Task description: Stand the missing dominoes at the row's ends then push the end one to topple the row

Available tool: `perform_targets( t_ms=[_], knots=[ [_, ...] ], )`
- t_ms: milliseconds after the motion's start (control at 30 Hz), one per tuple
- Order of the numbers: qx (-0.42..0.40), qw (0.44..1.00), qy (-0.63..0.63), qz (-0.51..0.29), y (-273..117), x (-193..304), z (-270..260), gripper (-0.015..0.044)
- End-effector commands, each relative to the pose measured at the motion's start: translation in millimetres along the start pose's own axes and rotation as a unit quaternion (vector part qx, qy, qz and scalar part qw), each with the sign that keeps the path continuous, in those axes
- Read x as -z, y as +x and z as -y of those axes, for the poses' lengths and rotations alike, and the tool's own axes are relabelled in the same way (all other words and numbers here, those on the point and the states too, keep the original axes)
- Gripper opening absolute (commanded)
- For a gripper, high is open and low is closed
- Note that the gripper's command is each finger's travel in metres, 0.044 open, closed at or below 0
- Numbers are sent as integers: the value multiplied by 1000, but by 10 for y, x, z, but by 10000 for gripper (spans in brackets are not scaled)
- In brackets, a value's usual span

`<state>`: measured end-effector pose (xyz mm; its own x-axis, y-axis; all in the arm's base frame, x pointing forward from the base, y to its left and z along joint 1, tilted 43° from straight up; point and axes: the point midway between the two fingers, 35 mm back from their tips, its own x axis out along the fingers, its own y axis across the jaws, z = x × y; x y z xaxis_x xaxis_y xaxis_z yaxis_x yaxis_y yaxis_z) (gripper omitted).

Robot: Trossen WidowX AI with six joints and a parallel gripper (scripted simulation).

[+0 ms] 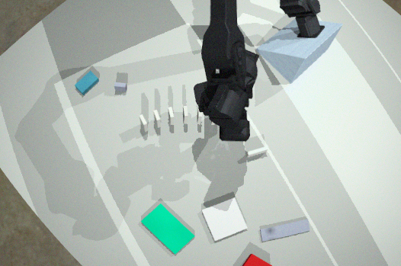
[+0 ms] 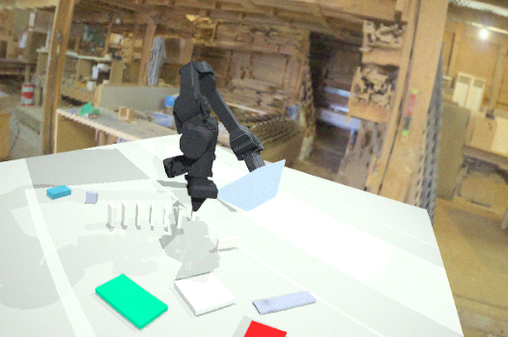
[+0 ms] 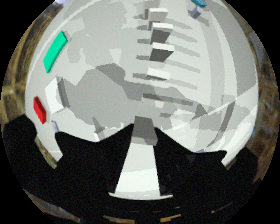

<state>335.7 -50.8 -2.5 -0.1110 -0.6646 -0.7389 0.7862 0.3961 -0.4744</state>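
My gripper (image 2: pixel 195 210) (image 3: pixel 143 128) is shut on a white domino (image 2: pixel 194 215) (image 3: pixel 137 172), held pointing down just beyond the right end of the row. In the top view the arm hides the fingertips and the held domino. Several thin white dominoes stand upright in an evenly spaced row; the leftmost domino (image 1: pixel 143 123) (image 2: pixel 111 214) is at the far end from the gripper. The rightmost standing domino (image 2: pixel 180 217) is close beside the held one. Another white domino (image 1: pixel 257 152) (image 2: pixel 227 243) lies down, to the right and nearer the front. Whether the held domino touches the table is unclear.
A teal block (image 1: pixel 87 82) (image 2: pixel 59 192) and small lavender block (image 1: pixel 120 87) (image 2: pixel 91 196) lie beyond the row's left end. A green slab (image 1: pixel 168 229), white slab (image 1: pixel 225 220), lavender bar (image 1: pixel 285 230) and red block (image 1: pixel 257 261) lie at the front. A pale blue wedge (image 1: pixel 301 49) is beneath the arm's base.
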Motion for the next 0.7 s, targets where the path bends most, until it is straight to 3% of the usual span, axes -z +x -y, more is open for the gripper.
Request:
perform_targets(
  t_ms=[0,433,667],
  knots=[
    [3,1000,-3,3,179,11,36,107],
    [3,1000,-2,3,247,16,52,107],
    [3,1000,-2,3,247,16,52,291]
  ],
)
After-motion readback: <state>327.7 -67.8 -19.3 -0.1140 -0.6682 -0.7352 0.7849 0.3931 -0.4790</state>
